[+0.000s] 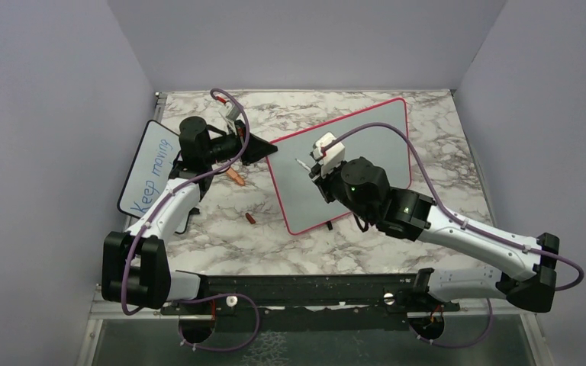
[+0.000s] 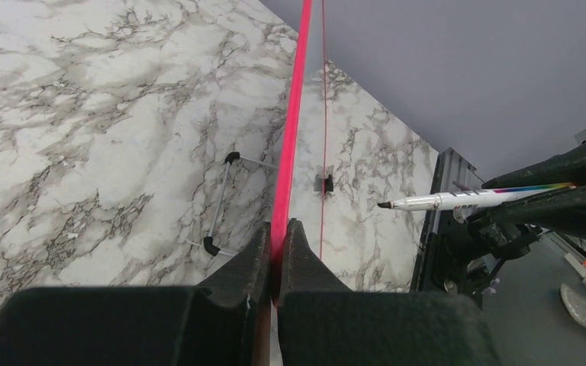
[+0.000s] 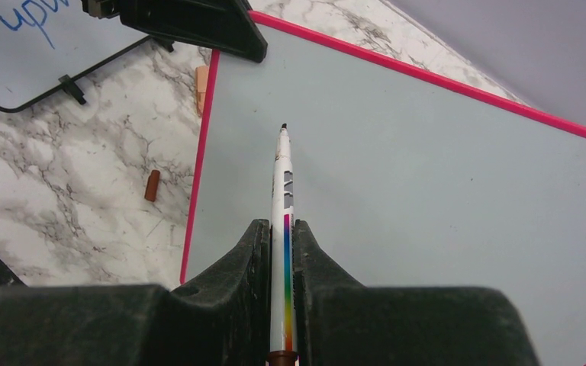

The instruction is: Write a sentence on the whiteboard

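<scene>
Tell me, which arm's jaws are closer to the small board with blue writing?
Left. The left arm grips the edge of the big board, just beside the small board; the right arm holds a pen over the big board, farther away.

Pink-red frame, pale grey face — whiteboard [image 3: 427,198]; white marker [image 3: 283,183], rainbow stripe; table [image 2: 84,114] — grey-veined white marble.
</scene>
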Available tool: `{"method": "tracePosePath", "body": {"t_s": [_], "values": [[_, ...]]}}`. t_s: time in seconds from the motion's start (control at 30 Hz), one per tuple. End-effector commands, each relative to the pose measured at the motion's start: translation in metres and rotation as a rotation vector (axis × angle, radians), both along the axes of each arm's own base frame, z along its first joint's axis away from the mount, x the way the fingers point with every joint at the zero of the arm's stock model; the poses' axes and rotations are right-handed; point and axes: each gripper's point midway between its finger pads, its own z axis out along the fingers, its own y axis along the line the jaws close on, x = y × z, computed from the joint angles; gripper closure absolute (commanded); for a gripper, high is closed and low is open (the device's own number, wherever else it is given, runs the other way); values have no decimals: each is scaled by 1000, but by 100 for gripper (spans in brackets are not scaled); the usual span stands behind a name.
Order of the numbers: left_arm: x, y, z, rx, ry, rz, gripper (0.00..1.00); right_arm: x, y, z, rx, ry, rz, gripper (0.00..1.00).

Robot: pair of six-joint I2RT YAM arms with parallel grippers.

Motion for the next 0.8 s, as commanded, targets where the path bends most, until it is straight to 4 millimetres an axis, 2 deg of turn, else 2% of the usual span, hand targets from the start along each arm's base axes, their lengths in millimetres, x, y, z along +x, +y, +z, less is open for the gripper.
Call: {"method": "tracePosePath", "body": {"t_s": [0.0, 0.17, 0.37, 0.77], "values": [[9, 5, -17, 43, -13, 38, 100, 4, 6, 6, 5, -38, -34, 100], [8, 4, -17, 44, -16, 29, 100, 6, 16, 0, -21, -49, -23, 99], [10, 6, -18, 47, -15, 43, 100, 5, 32, 4, -43, -76, -6, 99], [13, 7, -17, 46, 3, 72, 100, 9, 48, 9, -110, -134, -47, 99]]}}
